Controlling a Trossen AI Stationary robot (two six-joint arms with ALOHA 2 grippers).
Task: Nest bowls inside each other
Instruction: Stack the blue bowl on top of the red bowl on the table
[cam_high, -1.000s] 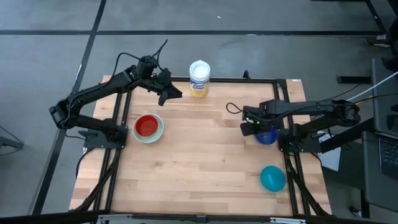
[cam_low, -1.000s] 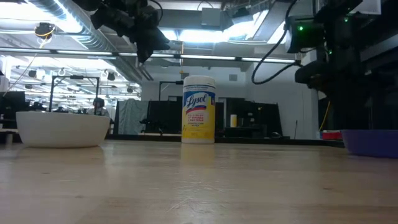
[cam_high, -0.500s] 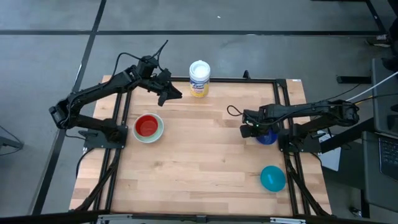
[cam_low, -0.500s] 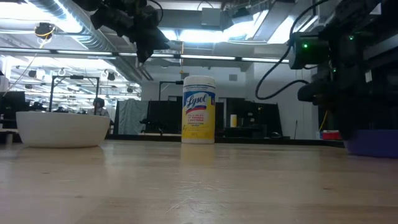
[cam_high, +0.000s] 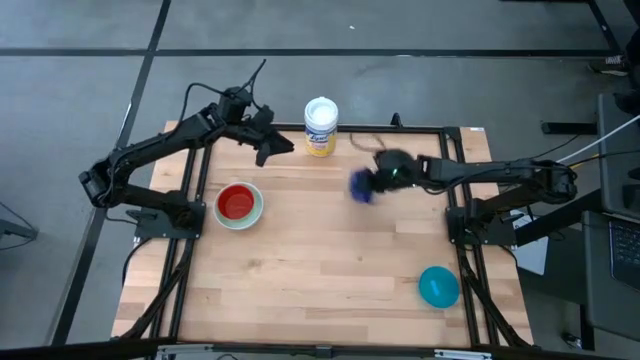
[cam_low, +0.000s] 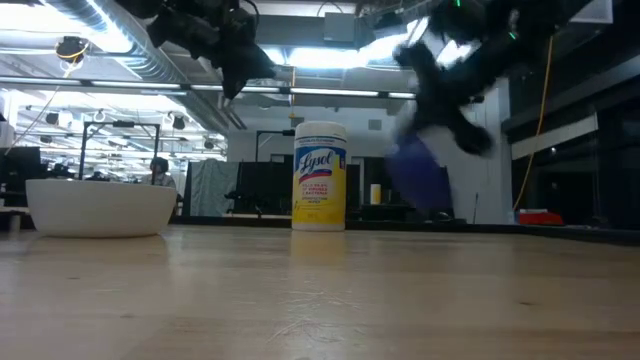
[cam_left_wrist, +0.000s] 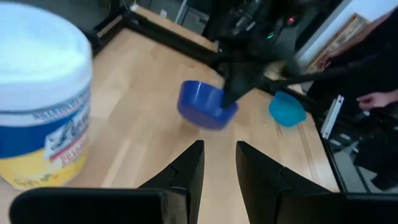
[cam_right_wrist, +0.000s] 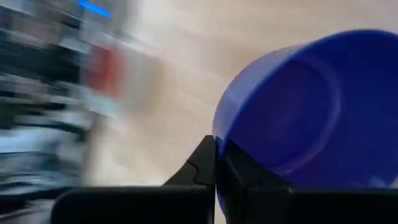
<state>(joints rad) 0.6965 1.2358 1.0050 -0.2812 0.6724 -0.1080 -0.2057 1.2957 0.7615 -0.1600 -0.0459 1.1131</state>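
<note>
- The right gripper (cam_high: 372, 183) and the dark blue bowl (cam_high: 360, 186) it carries smear together from above; we read the grip better from the right wrist, where the fingers (cam_right_wrist: 214, 163) pinch tight on the bowl's rim (cam_right_wrist: 298, 106).
- That bowl hangs clear above the table (cam_high: 320, 260), tilted, near the canister (cam_high: 320, 126).
- We count four bowls for certain: dark blue, teal (cam_high: 438, 287), and the red bowl (cam_high: 236, 202) nested in the white bowl (cam_high: 256, 211).
- From table height the white bowl's wall (cam_low: 101, 207) hides the red one.
- The left gripper (cam_high: 280, 147) hangs above the far left edge near the canister, fingers (cam_left_wrist: 186, 169) slightly parted on nothing.
- Someone's hand (cam_left_wrist: 373, 99) shows past the table, cut off.
</note>
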